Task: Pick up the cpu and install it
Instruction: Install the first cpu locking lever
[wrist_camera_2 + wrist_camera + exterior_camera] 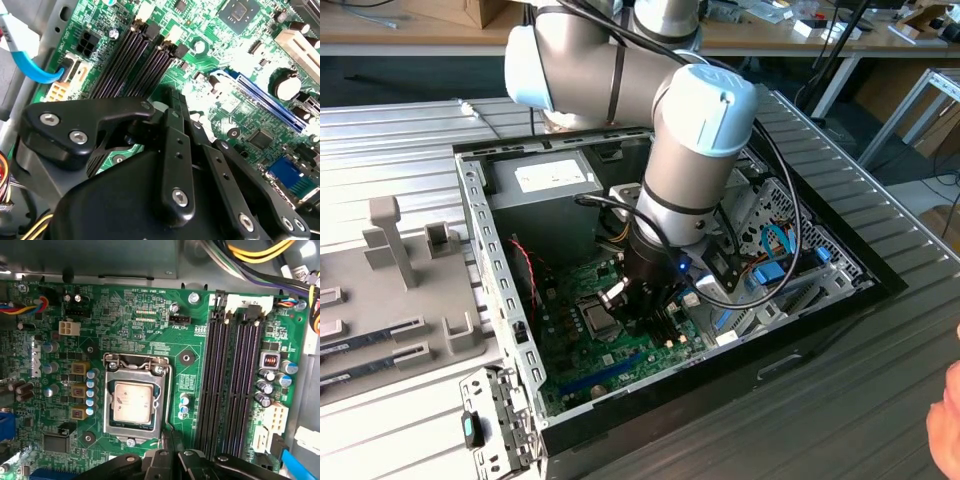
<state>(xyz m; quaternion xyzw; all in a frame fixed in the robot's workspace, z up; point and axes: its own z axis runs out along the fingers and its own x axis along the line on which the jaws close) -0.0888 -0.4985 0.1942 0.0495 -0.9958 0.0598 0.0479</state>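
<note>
The cpu (pixel 132 402) is a small square chip with a dull silver top. It lies flat in the socket on the green motherboard (pixel 125 325), with a metal frame (pixel 161 390) around it. In the exterior view the cpu (pixel 595 318) sits just to the exterior view's left of my gripper (pixel 642 306), which hangs low inside the open computer case. My gripper (pixel 172 439) is shut with nothing between its black fingers. Its tips stand beside the socket's edge, between the socket and the memory slots. In the second wrist view the fingertips (pixel 174 100) meet over the board.
Several long black memory slots (pixel 235 385) run beside the socket. A grey power-supply box (pixel 545 185) and bundled cables (pixel 250 252) fill the case's far end. A grey fixture (pixel 390 290) holding memory sticks lies at the exterior view's left. A person's hand (pixel 948 425) shows at the exterior view's right.
</note>
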